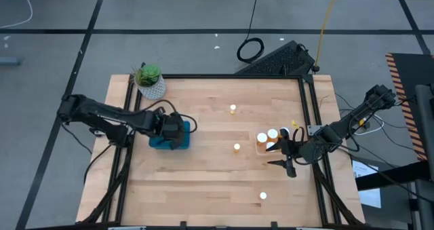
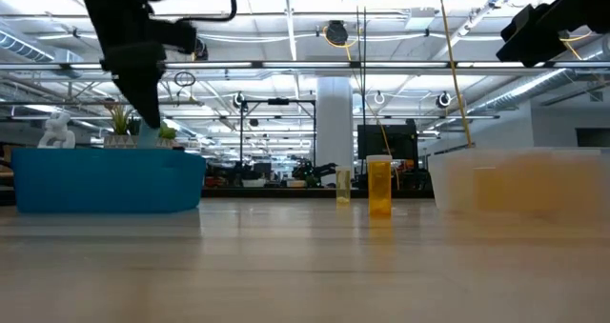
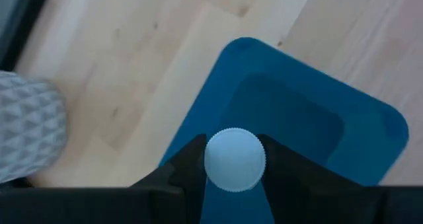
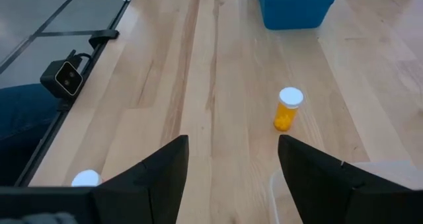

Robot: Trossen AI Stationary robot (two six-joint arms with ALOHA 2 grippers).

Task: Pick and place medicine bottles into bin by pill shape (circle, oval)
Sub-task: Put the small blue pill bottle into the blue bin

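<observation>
My left gripper (image 3: 234, 151) is over the blue bin (image 3: 310, 118) at the table's left and is shut on a medicine bottle, of which only the round white cap (image 3: 234, 159) shows. My right gripper (image 1: 283, 157) hovers open beside the clear bin (image 1: 271, 140) at the table's right. That bin holds several white-capped bottles. Three amber bottles stand upright on the wood: one far (image 1: 232, 108), one at the middle (image 1: 237, 147), one near (image 1: 263, 195). In the right wrist view the middle bottle (image 4: 287, 108) stands ahead of the open fingers. My left gripper pinches the bottle at its white cap (image 3: 210, 159), one finger on each side of the cap's rim. The fingers point down from above. The bottle is upright over the blue bin's inside; its body is hidden under the cap, and I cannot tell whether its base touches the bin floor.
A white pot with a green plant (image 1: 150, 81) stands at the far left corner, close to the blue bin. Black frame rails (image 1: 308, 101) run along the table's edges. Bare wood lies between the two bins, around the standing bottles.
</observation>
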